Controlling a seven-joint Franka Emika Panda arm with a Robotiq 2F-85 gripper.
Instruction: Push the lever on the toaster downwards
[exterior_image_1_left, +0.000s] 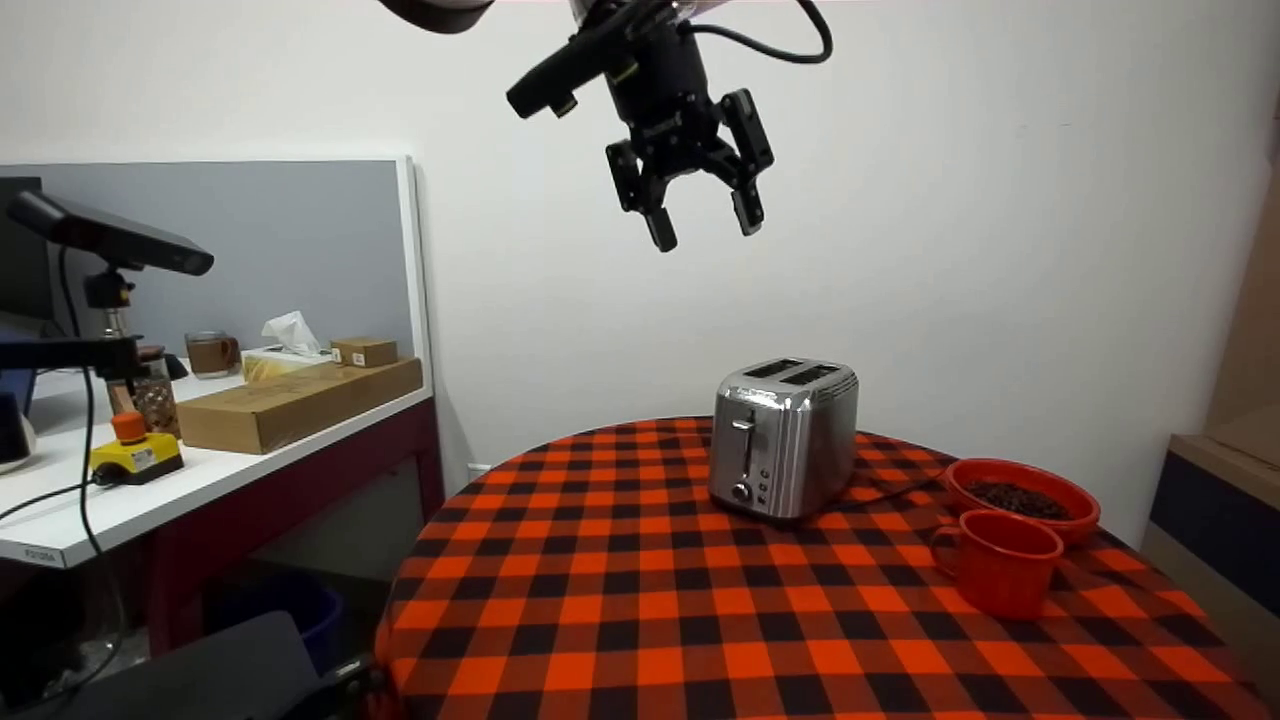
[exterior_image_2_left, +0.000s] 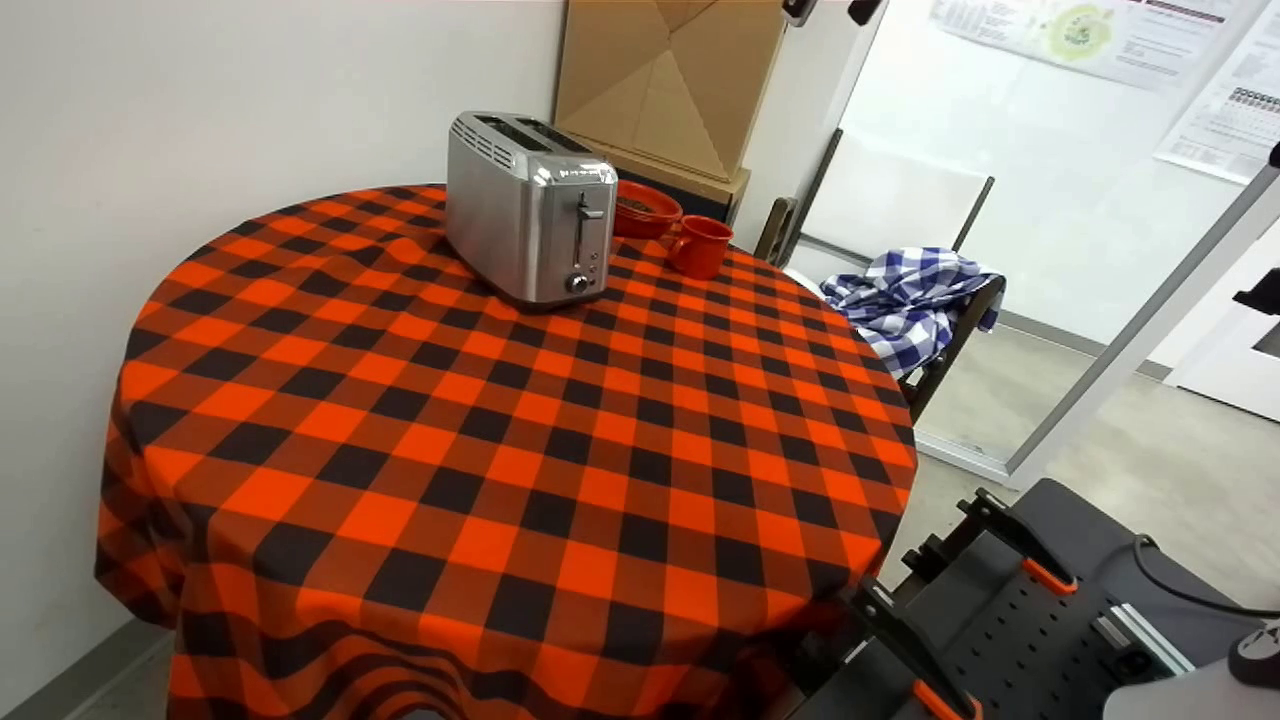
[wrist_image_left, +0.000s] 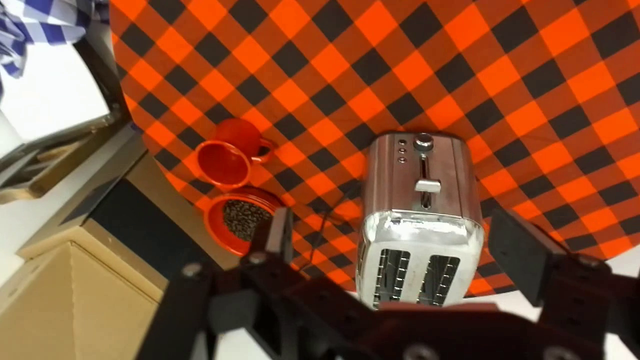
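Observation:
The silver two-slot toaster (exterior_image_1_left: 822, 455) stands upright on a red and black checked table; it also shows in an exterior view (exterior_image_2_left: 505, 215) and the wrist view (wrist_image_left: 424, 227). Its small silver lever (exterior_image_1_left: 742, 425) is in the upper part of its slot on the front face, above a round knob. The lever also shows in an exterior view (exterior_image_2_left: 592, 213) and the wrist view (wrist_image_left: 428, 185). My gripper (exterior_image_1_left: 705, 222) is open and empty, high above the toaster and apart from it. In the wrist view the fingers (wrist_image_left: 399, 241) appear wide apart on either side of the toaster.
A red mug (exterior_image_1_left: 1005, 568) and a red bowl (exterior_image_1_left: 1082, 512) of dark beans stand beside the toaster. A dark cord (exterior_image_1_left: 890, 495) runs from the toaster toward the bowl. The wall is behind the table. A cardboard box (exterior_image_2_left: 668, 105) stands past the bowl.

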